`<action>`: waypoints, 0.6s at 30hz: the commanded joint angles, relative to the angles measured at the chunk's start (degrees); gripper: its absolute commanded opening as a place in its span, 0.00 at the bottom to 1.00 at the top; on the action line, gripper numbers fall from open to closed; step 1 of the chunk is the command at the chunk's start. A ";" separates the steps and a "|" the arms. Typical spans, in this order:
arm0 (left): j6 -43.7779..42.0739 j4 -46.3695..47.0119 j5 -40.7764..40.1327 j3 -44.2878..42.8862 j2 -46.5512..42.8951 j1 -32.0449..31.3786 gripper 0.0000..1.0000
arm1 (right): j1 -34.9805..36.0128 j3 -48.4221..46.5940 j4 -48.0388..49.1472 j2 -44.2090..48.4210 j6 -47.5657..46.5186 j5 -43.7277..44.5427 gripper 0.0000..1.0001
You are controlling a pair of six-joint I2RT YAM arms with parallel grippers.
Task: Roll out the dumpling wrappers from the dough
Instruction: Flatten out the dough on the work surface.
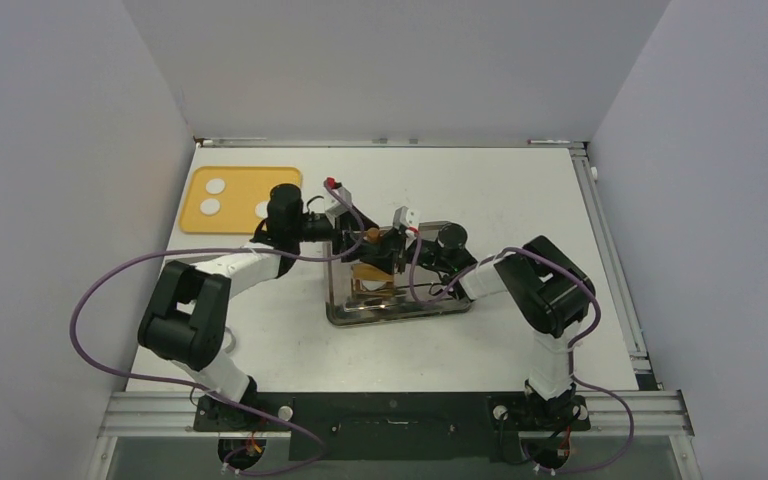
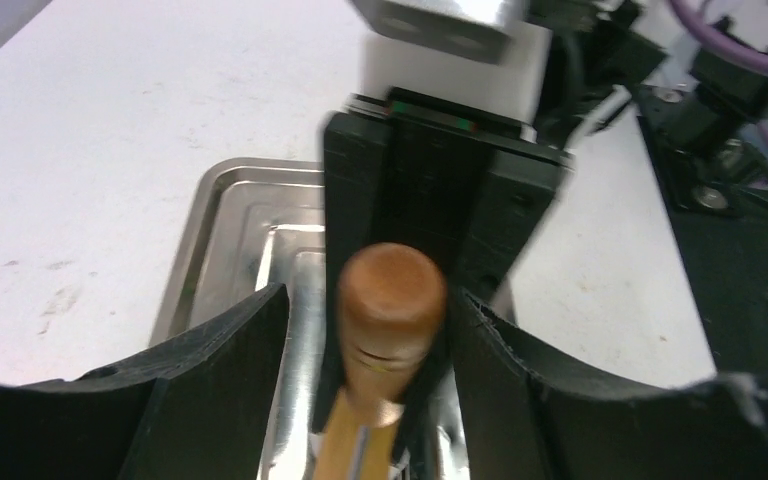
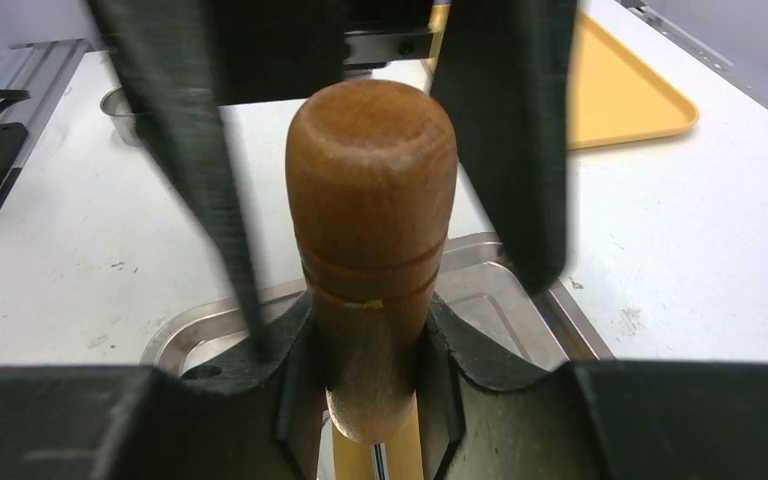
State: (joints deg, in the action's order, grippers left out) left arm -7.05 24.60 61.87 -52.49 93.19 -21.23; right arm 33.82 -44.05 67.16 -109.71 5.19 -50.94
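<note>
On yellow tray [image 1: 250, 182], dough [image 1: 210, 207]; over steel tray [image 1: 400, 315], right pincer [image 3: 370, 330] tight on rolling pin [image 3: 372, 200], left pincer [image 2: 368, 300] apart.

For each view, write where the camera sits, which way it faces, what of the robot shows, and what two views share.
Top: above, behind the bases, looking down at the table; both arms show.
Left wrist: on that wrist, facing the handle over the metal tray; open left tool shows.
Right wrist: on that wrist, facing the handle over the metal tray; right tool grips the handle.
Shared: handle, metal tray.
</note>
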 commanded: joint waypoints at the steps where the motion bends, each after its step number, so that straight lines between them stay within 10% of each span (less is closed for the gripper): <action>1: 24.01 43.70 12.14 8.15 2.24 1.44 0.57 | 0.15 -2.07 3.35 -1.75 1.82 0.56 0.08; 11: 46.26 69.65 9.94 5.23 10.95 -0.17 0.55 | 0.28 -2.40 0.08 -1.19 0.12 1.72 0.08; 18: 21.59 35.86 3.80 3.70 5.29 -0.51 0.36 | 0.50 -2.48 -2.53 -0.17 -1.66 2.24 0.08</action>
State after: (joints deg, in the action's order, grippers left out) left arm 27.73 74.41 67.24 -46.41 103.59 -20.03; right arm 34.33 -44.99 67.24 -110.48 5.06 -49.56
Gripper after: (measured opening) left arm 0.371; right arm 0.279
